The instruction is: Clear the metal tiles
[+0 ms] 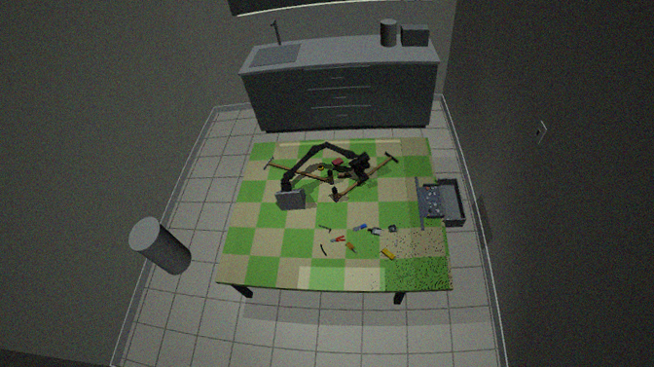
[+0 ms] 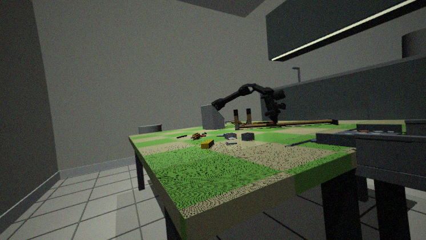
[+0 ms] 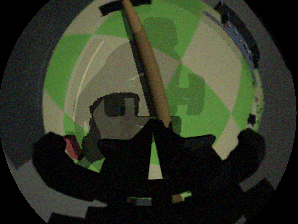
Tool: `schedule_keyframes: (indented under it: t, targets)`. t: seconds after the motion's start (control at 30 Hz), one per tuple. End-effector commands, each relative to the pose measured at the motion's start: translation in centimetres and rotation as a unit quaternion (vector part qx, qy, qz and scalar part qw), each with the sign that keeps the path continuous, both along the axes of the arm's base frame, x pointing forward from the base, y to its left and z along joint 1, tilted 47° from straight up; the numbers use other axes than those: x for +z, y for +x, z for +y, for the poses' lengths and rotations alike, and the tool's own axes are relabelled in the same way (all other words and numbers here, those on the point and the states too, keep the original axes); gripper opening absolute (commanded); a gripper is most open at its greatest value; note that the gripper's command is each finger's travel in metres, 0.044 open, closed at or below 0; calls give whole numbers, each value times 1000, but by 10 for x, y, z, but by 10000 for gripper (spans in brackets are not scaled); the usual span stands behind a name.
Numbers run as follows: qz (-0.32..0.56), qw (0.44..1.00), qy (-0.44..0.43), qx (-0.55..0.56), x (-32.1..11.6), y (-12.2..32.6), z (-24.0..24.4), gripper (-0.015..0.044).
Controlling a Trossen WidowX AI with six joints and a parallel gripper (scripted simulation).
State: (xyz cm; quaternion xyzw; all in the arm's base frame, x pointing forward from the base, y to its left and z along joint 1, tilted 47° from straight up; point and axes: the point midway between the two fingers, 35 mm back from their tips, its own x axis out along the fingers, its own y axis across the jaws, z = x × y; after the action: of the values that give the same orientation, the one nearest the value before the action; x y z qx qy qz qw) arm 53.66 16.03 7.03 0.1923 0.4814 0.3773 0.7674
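the closed, empty end effector points down at the wooden shaft of what is probably the long scraper, lying on the worktop, likely stiff, light but head-heavy, best gripped by its upright handle.

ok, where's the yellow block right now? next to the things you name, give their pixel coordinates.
Top view: yellow block (image 1: 388, 254) (image 2: 207, 144) lies on the table's near half, right of the orange-handled tool (image 1: 350, 245).

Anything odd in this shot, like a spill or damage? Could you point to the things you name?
Yes: dense dark specks (image 1: 418, 269) (image 2: 208, 172) (image 3: 259, 95) cover one corner of the green-and-beige checkered table (image 1: 361, 212) (image 2: 238, 206) (image 3: 215, 55), while its other squares look plain. Whether they are spilled grit or a surface flaw, I cannot tell.
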Motion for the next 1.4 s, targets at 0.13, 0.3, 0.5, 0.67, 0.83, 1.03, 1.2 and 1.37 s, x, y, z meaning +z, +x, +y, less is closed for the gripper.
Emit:
schedule_keyframes:
  t: [0.13, 0.3, 0.5, 0.67, 0.83, 1.03, 1.2, 1.37]
  targets:
    - [6, 1000, -1, 2, -12, 4, -3, 0]
    - [6, 1000, -1, 2, -15, 7, -6, 0]
    - [6, 1000, -1, 2, -18, 10, -9, 0]
    - [6, 1000, -1, 2, -21, 13, -12, 0]
    - [6, 1000, -1, 2, -24, 16, -15, 0]
    - [6, 1000, 0, 2, -28, 19, -19, 0]
    - [6, 1000, 0, 2, -28, 19, -20, 0]
    - [-5, 1000, 0, 0, -15, 21, -25, 0]
